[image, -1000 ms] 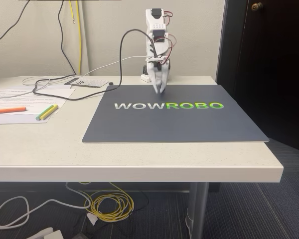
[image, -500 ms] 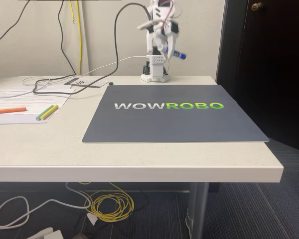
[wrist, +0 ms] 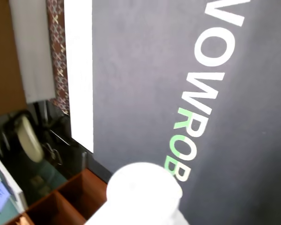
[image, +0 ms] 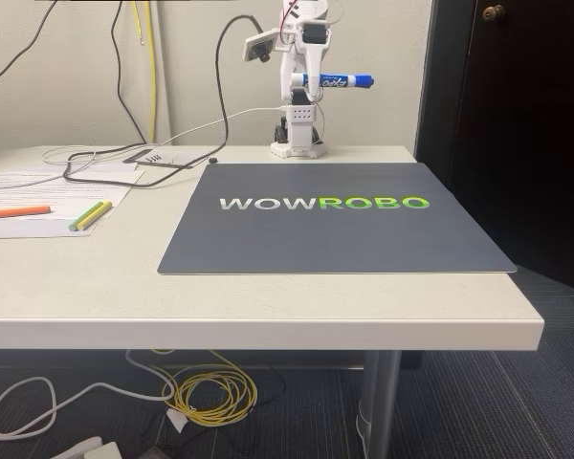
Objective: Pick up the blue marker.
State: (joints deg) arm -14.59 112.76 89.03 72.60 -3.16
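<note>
- Fixed view: the arm (image: 301, 91) stands folded upright at the far edge of the table (image: 268, 306), just behind the far edge of the dark mat (image: 335, 229) printed "WOWROBO".
- Fixed view: the gripper (image: 311, 83) sits high above the arm's base, its fingers clamped on the blue marker (image: 337, 81).
- Fixed view: the blue marker lies roughly level in the air, well above the mat; its white barrel is in the grip and its blue cap points toward the right of the picture, jutting clear of the gripper.
- Fixed view: a small camera (image: 259, 46) juts from the arm toward the upper left, with a dark cable (image: 228, 96) looping down to the table.
- Fixed view: near the left edge of the table, on sheets of paper (image: 53, 196), lie an orange highlighter (image: 17, 211) and, just to its right, yellow and green pens (image: 91, 215) side by side; all are well apart from the gripper.
- Wrist view: the mat's lettering (wrist: 201, 89) runs down the picture on the dark surface, with a white strip of table (wrist: 78, 70) beside the mat's edge.
- Wrist view: a blurred white rounded shape (wrist: 143, 192) rises from the bottom edge; what it is cannot be told.
</note>
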